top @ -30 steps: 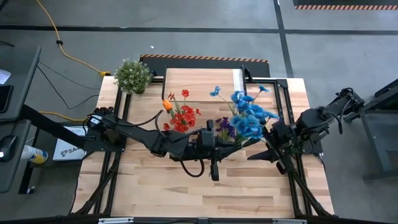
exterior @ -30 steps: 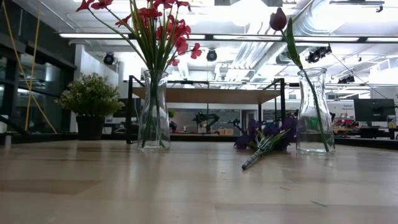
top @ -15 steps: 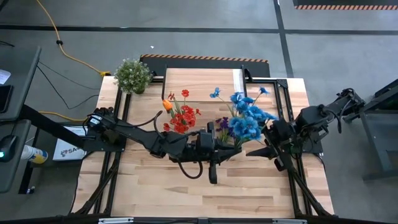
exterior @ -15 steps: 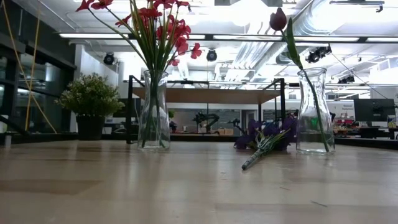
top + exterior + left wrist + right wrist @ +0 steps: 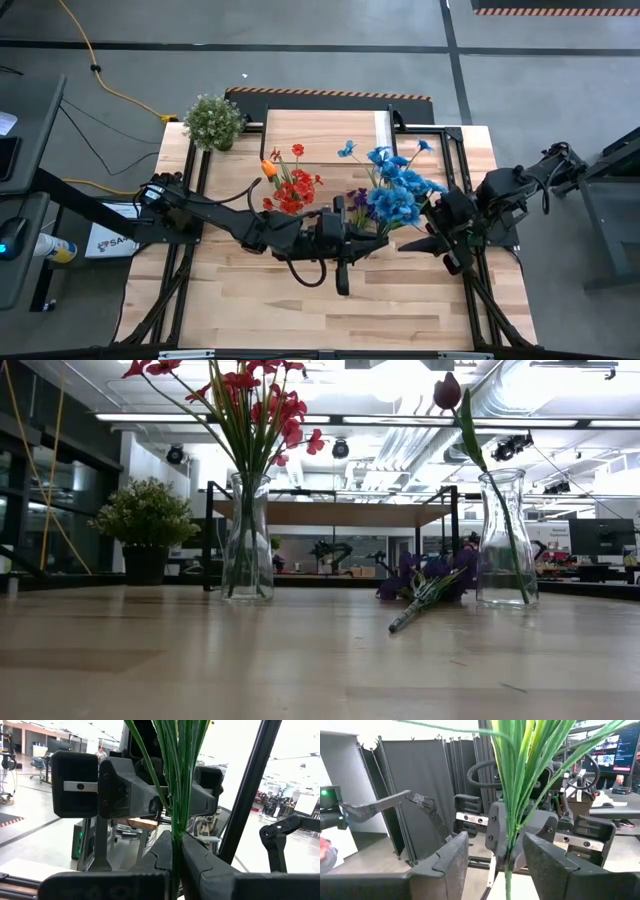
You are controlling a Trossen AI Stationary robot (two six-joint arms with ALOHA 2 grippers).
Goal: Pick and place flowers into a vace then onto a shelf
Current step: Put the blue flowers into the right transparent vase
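The left hand (image 5: 176, 851) pinches the blue bunch (image 5: 398, 190) by its stems. The right hand (image 5: 506, 851) stands spread around the same stems, probably to take them over.

My blue bunch (image 5: 398, 190) stands upright above the table's right half, its green stems (image 5: 176, 785) pinched together. Red clusters (image 5: 255, 400) and the orange tulip (image 5: 270, 168) sit in the left vase (image 5: 247, 538). A dark red rosebud (image 5: 447, 392) leans in the right vase (image 5: 505, 540). Purple flowers (image 5: 425, 582) lie flat beside it. The shelf (image 5: 330, 512) stands behind, plank top level.
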